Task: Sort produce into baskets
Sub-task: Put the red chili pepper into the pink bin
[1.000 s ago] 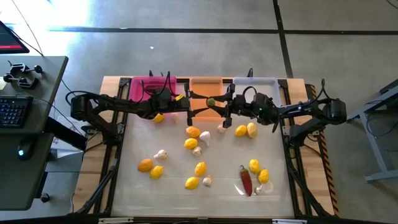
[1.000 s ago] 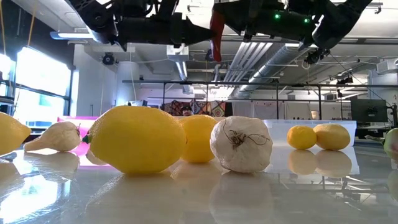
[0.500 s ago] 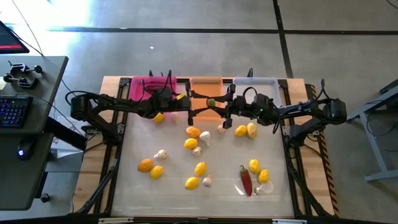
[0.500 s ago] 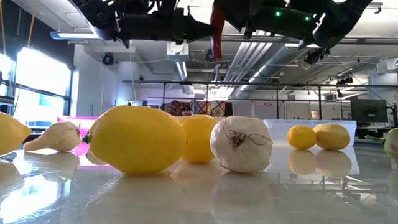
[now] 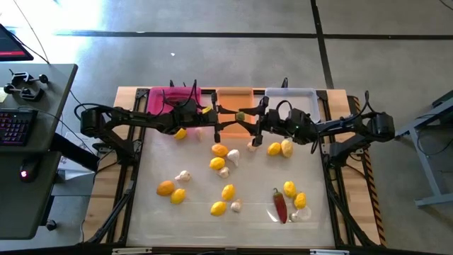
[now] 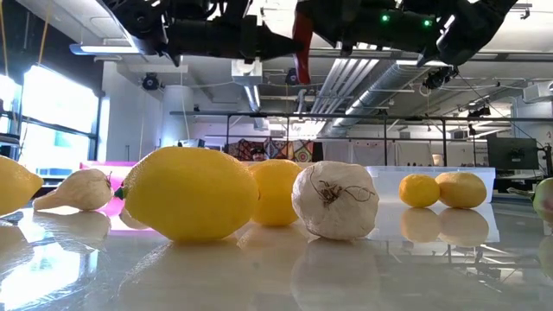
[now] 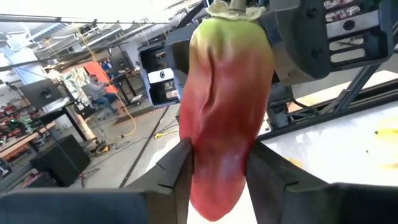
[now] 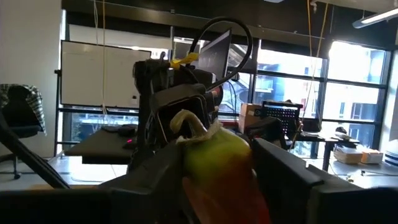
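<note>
A red chili pepper (image 7: 224,106) with a green stem end hangs upright in mid-air over the orange basket (image 5: 233,95). My left gripper (image 7: 217,177) reaches in level from the table's left and is shut on it. My right gripper (image 8: 217,180) comes from the right. It is open, its fingers on either side of the pepper's green top (image 8: 214,152), and a thin gap shows there. The pink basket (image 5: 164,99) and the clear basket (image 5: 301,95) flank the orange one along the far edge. In the high view the pepper (image 5: 241,115) sits between my left gripper (image 5: 232,119) and my right gripper (image 5: 250,119). My left gripper pinches the pepper's lower red half (image 7: 214,165) between its two fingers (image 7: 177,171), which lie level and across the pepper. The pepper stands upright, stem up. Its tip pokes down below the fingers, clear of the table and the baskets.
Lemons (image 5: 219,149), garlic bulbs (image 5: 183,175) and a second red chili (image 5: 280,205) lie scattered over the white table, with a clear plastic scrap (image 5: 302,214) beside that chili. A desk with a keyboard (image 5: 15,126) stands left of the table.
</note>
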Robot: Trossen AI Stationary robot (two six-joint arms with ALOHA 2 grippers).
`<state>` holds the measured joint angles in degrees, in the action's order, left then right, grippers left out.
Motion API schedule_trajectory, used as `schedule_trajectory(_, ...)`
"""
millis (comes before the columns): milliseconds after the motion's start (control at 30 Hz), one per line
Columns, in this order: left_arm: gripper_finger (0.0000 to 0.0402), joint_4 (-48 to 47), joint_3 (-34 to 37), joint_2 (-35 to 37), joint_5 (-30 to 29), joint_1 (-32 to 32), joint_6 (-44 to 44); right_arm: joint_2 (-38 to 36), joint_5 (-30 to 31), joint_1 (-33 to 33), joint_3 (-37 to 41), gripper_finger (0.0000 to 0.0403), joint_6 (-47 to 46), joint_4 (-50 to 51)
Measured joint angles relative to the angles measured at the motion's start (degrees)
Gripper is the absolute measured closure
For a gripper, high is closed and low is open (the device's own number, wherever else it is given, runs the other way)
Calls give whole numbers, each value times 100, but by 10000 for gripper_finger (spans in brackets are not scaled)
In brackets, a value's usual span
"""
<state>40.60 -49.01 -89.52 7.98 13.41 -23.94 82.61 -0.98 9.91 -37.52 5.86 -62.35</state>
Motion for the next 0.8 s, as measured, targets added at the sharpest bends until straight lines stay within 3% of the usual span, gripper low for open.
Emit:
schedule_trajectory(267, 312, -405, 28, -2, -350, 74, 10, -7, 341, 9, -2, 166, 65, -8)
schedule_trajectory(533, 313, -1135, 31, 94, -559, 242, -22, -126, 525, -17, -2, 158, 611, 169)
schedule_trajectory(667, 313, -2005, 33, 516, -759, 457, -76, -449, 541, -20, -4, 158, 964, 950)
schedule_trajectory(800, 313, -3237, 33, 1166, -1144, 692, -169, -782, 952, -15, -4, 158, 1131, 1676)
